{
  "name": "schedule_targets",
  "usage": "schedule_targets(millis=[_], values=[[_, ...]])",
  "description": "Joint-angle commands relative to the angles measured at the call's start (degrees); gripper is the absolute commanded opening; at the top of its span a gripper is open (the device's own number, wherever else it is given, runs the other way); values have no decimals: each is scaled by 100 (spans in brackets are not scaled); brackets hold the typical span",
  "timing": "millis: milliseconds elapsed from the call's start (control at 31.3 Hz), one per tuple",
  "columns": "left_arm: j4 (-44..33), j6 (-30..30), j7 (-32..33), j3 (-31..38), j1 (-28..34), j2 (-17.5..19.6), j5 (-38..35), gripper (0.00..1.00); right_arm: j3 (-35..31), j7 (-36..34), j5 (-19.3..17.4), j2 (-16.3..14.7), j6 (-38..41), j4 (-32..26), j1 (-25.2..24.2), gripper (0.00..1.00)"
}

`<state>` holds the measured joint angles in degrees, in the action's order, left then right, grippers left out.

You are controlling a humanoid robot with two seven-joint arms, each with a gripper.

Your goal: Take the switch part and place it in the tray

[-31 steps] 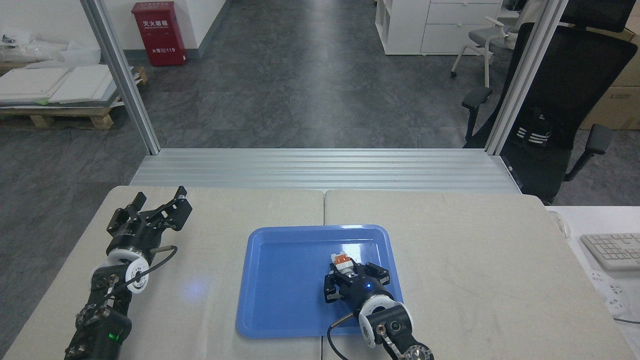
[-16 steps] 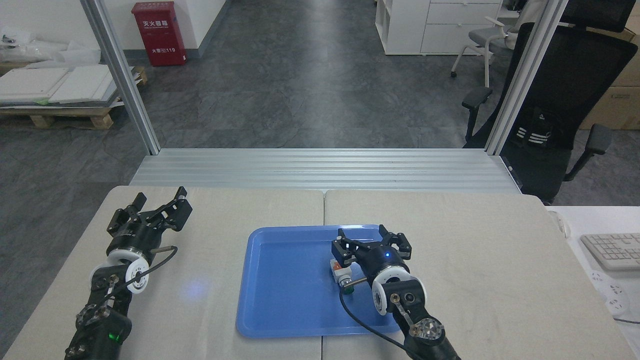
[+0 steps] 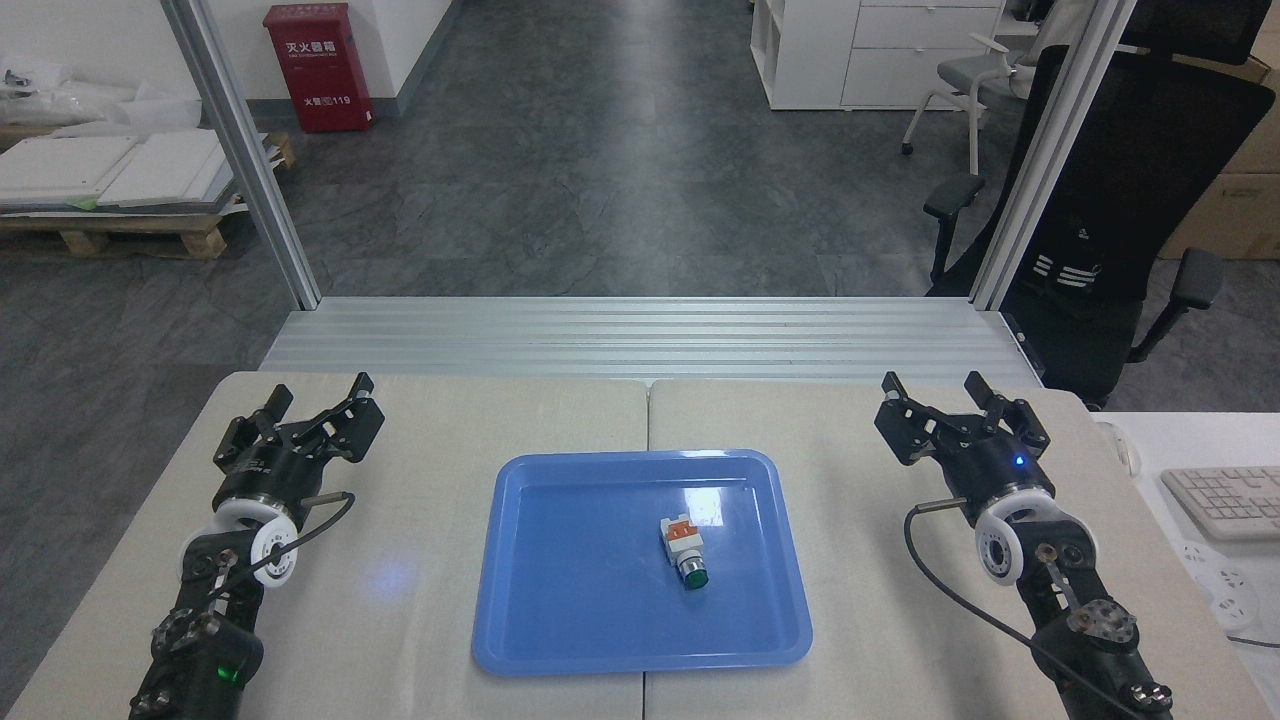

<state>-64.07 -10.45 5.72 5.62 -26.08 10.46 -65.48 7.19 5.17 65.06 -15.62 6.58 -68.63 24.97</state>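
Left gripper (image 3: 312, 412): jaws apart, empty, over the table (image 3: 430, 590) near its far left corner; the tray lies well to the right of these jaws. No part in the work; best left parked.

Tray (image 3: 520, 640): blue, raised rim all round, mid-table between the two grippers, clear of both. Bare table on either side gives open room.

Switch part (image 3: 683, 549): lying flat inside the tray, right of centre, orange tab away from the robot, green button toward it. Well apart from every rim, well left of the right jaws.

Right gripper (image 3: 952, 405): jaws apart, empty, over the far right of the table. Placement judged complete; the step in hand is withdrawal, kept high and clear of the tray rim.

Keyboard (image 3: 1225, 500): right of the right jaws, on a neighbouring surface; limits swing that way.
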Motion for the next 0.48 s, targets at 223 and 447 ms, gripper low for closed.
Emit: schedule_targets(millis=[223, 447], values=[[0, -1, 8, 0, -11, 0, 0, 100, -7, 203, -90, -46, -105, -10, -53, 99], [0, -1, 8, 0, -11, 0, 0, 100, -69, 63, -125, -72, 106, -221, -80, 99]])
